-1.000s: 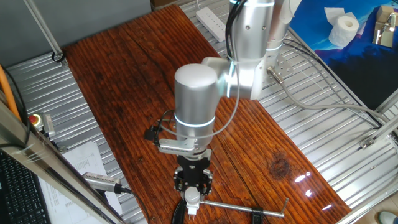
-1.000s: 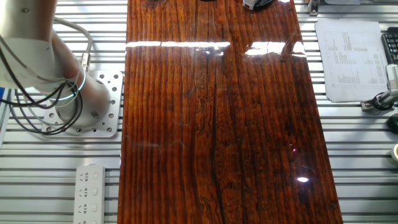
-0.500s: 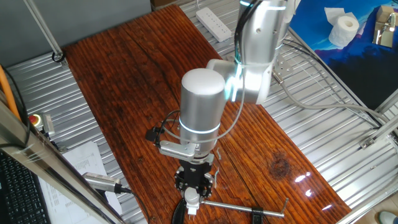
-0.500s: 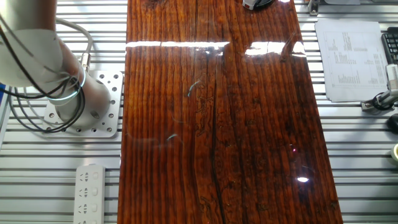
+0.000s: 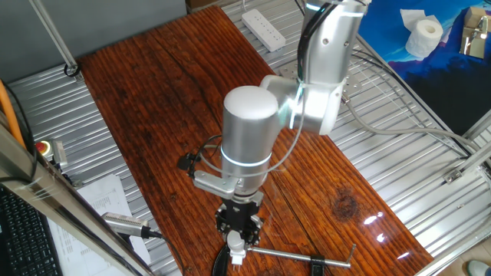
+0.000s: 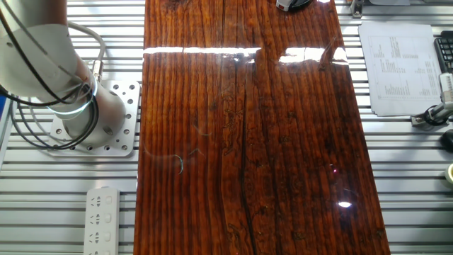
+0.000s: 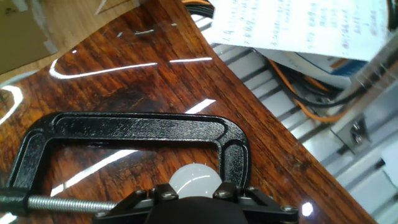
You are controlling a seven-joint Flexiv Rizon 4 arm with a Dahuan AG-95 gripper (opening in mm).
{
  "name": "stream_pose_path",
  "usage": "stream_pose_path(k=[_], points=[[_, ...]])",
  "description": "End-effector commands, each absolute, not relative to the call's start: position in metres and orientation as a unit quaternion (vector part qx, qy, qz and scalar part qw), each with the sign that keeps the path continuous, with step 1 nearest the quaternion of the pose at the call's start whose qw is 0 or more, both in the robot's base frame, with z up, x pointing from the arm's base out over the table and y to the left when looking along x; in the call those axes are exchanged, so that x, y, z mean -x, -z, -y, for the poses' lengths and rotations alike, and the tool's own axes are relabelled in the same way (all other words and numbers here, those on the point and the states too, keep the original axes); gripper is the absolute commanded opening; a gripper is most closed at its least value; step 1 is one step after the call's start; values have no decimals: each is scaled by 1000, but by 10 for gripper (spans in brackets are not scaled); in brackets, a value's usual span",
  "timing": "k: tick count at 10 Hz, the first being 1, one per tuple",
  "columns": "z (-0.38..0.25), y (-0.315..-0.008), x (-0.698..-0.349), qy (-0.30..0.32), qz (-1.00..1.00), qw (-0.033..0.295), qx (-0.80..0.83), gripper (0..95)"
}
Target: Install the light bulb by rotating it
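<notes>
We see our black two-finger gripper (image 5: 237, 244) clamped on the small white frosted light bulb (image 7: 194, 180), beside a black metal C-clamp (image 7: 132, 127).

white frosted light bulb (image 7: 195, 179), dome up, upright

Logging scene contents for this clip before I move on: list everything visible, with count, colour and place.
light bulb: one, white, near table edge, between the end effector's fingers
C-clamp: one, black, on the table edge around the bulb
table: one, glossy reddish-brown wood
power strip: one, white, on the metal frame beside the robot base
printed paper: one sheet, white, beside the table
toilet paper roll: one, white, on blue surface
red button: one, on the frame
arm: one, silver
end effector: one, black; closed around the bulb
</notes>
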State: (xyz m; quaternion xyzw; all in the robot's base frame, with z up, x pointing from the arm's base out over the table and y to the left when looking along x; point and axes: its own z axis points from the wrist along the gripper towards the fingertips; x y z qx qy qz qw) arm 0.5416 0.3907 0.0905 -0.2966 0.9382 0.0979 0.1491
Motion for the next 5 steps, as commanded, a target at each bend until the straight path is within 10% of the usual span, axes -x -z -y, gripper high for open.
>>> stream_pose_path(k=[1, 5], points=[[-390, -91, -540, -70, -955, 139, 253, 190], [-387, -89, -540, -75, -973, 131, 173, 190]])
